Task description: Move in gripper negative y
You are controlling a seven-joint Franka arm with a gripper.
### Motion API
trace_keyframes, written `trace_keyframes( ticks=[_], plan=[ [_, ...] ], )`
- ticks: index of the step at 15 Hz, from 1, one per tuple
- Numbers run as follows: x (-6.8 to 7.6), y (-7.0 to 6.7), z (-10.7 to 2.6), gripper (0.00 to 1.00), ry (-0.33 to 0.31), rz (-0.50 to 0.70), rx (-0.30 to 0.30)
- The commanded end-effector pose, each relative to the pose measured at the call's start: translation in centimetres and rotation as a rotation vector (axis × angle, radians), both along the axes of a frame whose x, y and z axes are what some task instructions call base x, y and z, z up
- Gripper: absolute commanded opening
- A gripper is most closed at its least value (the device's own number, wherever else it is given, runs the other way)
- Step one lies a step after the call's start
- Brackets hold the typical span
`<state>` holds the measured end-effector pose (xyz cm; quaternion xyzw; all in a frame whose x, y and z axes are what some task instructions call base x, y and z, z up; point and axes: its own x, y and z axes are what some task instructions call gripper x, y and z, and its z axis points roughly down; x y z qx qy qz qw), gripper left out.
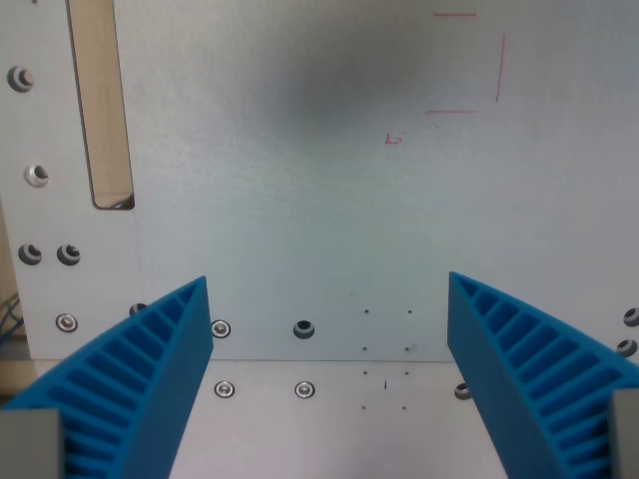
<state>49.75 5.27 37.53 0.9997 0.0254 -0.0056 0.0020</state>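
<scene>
My gripper [329,284] points down at a flat grey metal plate [319,150]. Its two blue ribbed fingers show at the bottom corners, one finger at the wrist view's left [140,369] and one finger at the wrist view's right [529,369]. They stand wide apart with nothing between them. The plate below shows bolts and small holes.
A long wooden slot [100,100] runs down the plate at the upper left. Red pen marks [469,65] sit at the upper right. Several bolts [305,329] and holes lie along a seam across the plate between the fingers. The plate's left edge shows at far left.
</scene>
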Motion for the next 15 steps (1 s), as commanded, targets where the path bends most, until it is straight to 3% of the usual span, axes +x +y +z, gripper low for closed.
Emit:
trace_keyframes(
  ticks=[1,15],
  plan=[
    [-0.1,0.5,0.2,1.00,-0.005,0.000,0.000],
    [-0.4,7.5,0.2,1.00,-0.005,0.000,0.000]
  ],
)
